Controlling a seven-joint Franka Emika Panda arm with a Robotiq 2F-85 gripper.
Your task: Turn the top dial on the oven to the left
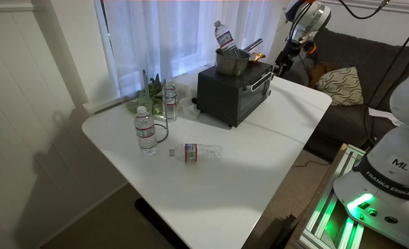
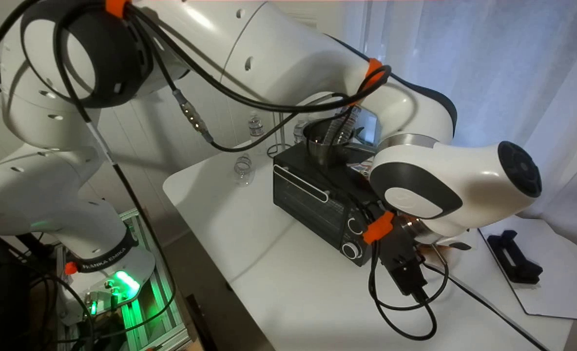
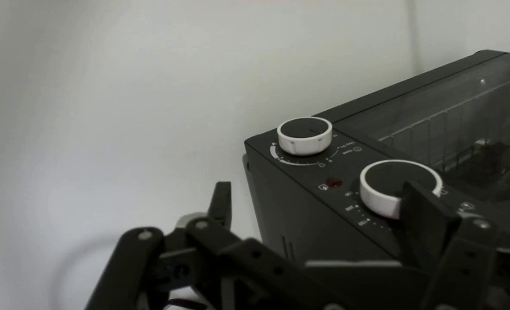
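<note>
- While the gripper [image 3: 316, 189] spans the bottom of the wrist view, its fingers [image 3: 220, 202] stand wide apart.
- Finger at frame right overlaps the bottom dial [image 3: 382, 181], right of center; can't tell if it's touching. Finger at frame left is off to the side of the oven [image 3: 281, 198], seen against white.
- Top dial [image 3: 304, 128] sits near frame center, red lamp [image 3: 334, 182] between the two dials. Panel print is upside down.
- Oven runs from center to the right edge, glass door [image 3: 474, 114] at upper right.
- In an exterior view the arm [image 2: 298, 63] runs across the top, its end at the oven's dial side, mid-frame; orange tape [image 2: 380, 227] there, fingers hidden.
- In an exterior view the oven is upper center-right on the white table [image 1: 204, 197]. On it: metal pot [image 1: 229, 67], water bottle [image 1: 226, 40] leaning inside, shiny orange packet [image 1: 257, 56] beside.
- Same frame, left of center: two upright bottles [image 1: 145, 133], wire stand [image 1: 167, 128] beside them, green bundle [image 1: 155, 97] behind. Clear bottle [image 1: 204, 153] lies on its side at center.
- Upper right: dark sofa [image 1: 346, 43], patterned cushion [image 1: 341, 85].
</note>
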